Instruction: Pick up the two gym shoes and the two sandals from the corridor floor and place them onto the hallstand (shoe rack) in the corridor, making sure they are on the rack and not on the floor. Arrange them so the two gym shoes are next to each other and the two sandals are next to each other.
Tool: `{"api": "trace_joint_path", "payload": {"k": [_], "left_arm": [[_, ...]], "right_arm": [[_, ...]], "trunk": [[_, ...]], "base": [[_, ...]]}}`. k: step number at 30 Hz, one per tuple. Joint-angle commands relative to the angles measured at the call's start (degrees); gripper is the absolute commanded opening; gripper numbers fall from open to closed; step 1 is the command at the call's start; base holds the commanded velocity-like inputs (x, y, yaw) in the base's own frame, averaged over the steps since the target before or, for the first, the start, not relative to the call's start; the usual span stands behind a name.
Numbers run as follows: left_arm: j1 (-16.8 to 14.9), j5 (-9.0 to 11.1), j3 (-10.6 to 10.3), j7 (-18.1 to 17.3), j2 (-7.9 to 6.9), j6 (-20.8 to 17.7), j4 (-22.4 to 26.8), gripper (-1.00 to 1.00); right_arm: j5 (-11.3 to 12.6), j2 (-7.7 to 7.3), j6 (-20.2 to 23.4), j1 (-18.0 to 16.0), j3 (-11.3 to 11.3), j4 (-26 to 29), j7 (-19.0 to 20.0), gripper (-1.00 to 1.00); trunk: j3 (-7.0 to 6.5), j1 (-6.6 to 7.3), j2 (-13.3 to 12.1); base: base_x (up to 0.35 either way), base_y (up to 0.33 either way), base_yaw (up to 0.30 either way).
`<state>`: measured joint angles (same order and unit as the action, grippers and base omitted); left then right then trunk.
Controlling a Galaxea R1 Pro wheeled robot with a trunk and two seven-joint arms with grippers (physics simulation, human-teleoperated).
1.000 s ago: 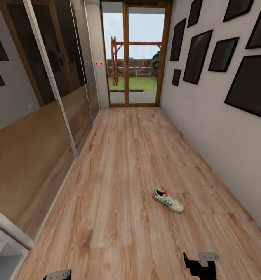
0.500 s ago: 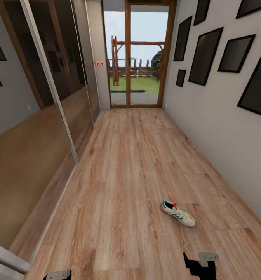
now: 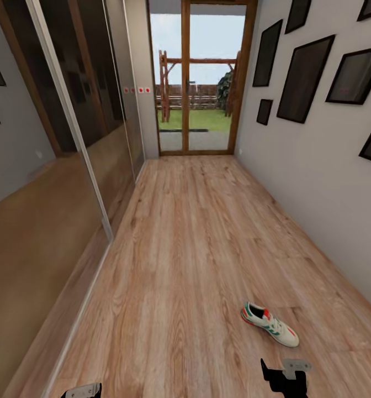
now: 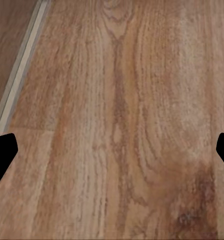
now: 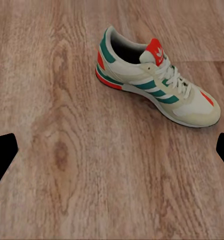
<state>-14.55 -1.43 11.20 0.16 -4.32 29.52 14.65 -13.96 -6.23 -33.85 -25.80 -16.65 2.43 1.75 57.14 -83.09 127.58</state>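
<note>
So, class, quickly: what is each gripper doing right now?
Left gripper: open, holding nothing, over bare corridor floor.
Right gripper: open, empty, near a gym shoe.

Both arms sit low at the bottom of the head view, with little more than their ends showing. The left tool (image 3: 81,391) appears as a grey-and-black piece at the lower left edge; in the left wrist view its two dark fingertips (image 4: 2,157) stand wide apart at opposite sides with nothing between them. The right tool (image 3: 286,376), black with a grey bracket, sits at the lower right; in the right wrist view its fingertips (image 5: 3,157) are likewise spread wide, gripping nothing.
</note>
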Motion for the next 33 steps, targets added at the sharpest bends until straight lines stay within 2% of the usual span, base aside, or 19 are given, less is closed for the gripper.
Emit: {"api": "trace_joint_path", "payload": {"k": [1, 33], "left_arm": [[0.0, -0.2, 0.1, 0.0, 0.01, 0.2, -0.1, 1.00], [0.0, -0.2, 0.1, 0.0, 0.01, 0.2, -0.1, 1.00]], "right_arm": [[-0.4, -0.01, -0.2, 0.0, -0.5, -0.1, 0.2, 1.00], [-0.4, -0.01, -0.2, 0.0, -0.5, -0.1, 0.1, 1.00]], "trunk": [[0.05, -0.02, 0.0], [0.05, -0.02, 0.0]], "base": [[0.305, 0.155, 0.000], [0.314, 0.129, 0.000]]}}
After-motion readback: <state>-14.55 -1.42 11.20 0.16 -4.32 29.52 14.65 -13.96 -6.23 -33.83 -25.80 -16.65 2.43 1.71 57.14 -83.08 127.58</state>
